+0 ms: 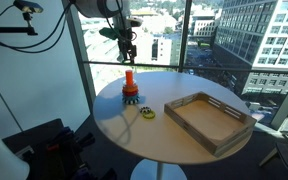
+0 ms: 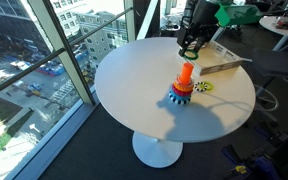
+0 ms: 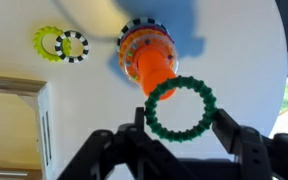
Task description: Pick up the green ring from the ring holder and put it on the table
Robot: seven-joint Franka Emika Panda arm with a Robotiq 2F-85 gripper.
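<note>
1. The gripper [image 3: 181,125] hangs straight above the holder [image 3: 149,58]. Its fingers are clamped on the green ring [image 3: 184,82], one on each outer side.
2. The ring is in the air just over the holder's peg top, clear of it and not yet on the table [image 3: 244,60].
3. It looks like light, stiff plastic with a knobbly rim that should give grip. A pinch across its width suits it, though off-centre pressure could twist so thin a hoop.
4. Near the holder's base lie a yellow ring [image 3: 39,40] and a striped ring [image 3: 84,45], touching.
5. Beyond the holder sits a tray [image 1: 209,115], well apart.
</note>
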